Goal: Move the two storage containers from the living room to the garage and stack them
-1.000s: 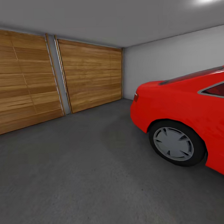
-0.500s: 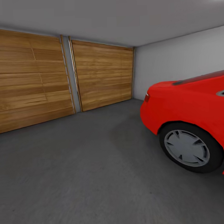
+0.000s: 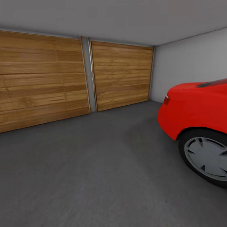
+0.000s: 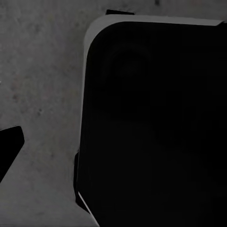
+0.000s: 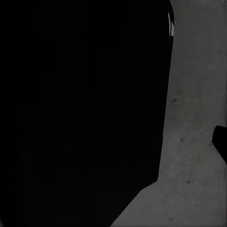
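Head view: bare dark grey concrete floor (image 3: 95, 166) nearest, no containers on it. Red car (image 3: 198, 117) at right, its wheel (image 3: 210, 157) on the floor. Beyond, two wooden panel doors (image 3: 122, 77) along the far wall, white wall (image 3: 187, 65) at right. Wrist views: dark rounded body over speckled concrete (image 4: 42, 94); jaw state of both grippers cannot be told.

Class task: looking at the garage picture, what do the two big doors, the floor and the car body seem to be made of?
Doors: wood planks, visible grain, satin look.
Floor: likely concrete, dark grey, speckled, matte.
Car body: probably painted metal, smooth glossy red.
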Robot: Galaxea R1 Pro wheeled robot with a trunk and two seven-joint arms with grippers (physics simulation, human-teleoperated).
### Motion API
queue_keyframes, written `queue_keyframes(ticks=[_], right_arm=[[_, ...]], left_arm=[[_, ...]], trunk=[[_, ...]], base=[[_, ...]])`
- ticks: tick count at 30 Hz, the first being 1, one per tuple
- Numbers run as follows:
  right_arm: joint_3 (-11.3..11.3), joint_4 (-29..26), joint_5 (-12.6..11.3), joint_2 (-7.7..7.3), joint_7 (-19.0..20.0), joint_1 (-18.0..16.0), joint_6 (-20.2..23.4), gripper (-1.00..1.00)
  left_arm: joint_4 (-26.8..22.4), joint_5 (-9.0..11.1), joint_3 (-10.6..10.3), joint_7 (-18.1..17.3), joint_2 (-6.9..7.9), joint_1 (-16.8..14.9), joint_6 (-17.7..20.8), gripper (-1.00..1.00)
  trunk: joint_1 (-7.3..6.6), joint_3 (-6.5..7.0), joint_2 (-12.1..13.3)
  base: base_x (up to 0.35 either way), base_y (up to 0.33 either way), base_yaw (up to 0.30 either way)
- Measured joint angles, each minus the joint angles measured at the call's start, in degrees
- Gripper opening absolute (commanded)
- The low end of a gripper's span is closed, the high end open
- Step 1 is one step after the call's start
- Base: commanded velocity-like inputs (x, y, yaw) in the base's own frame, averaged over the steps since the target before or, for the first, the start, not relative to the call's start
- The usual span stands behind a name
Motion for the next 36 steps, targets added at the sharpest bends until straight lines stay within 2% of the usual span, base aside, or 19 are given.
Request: queue_keyframes(ticks=[6,16,36], right_arm=[[-0.03,0.01,-0.02,0.0,-0.06,0.0,-0.13,1.0],[-0.16,0.12,-0.24,0.13,-0.03,0.0,-2.86,1.0],[-0.14,0.28,-0.28,0.17,-0.08,0.01,-2.95,1.0]], left_arm=[[0.0,0.05,0.01,0.0,-0.09,0.0,0.0,1.0],[0.0,0.05,-0.01,-0.01,-0.07,0.0,0.0,1.0],[0.0,0.04,0.0,0.0,-0.09,0.0,0.0,1.0]], trunk=[[0.0,0.0,0.0],[0.0,0.0,0.0],[0.0,0.01,0.0]], base=[[0.0,0.0,0.3],[0.0,0.0,0.3],[0.0,0.0,0.3]])
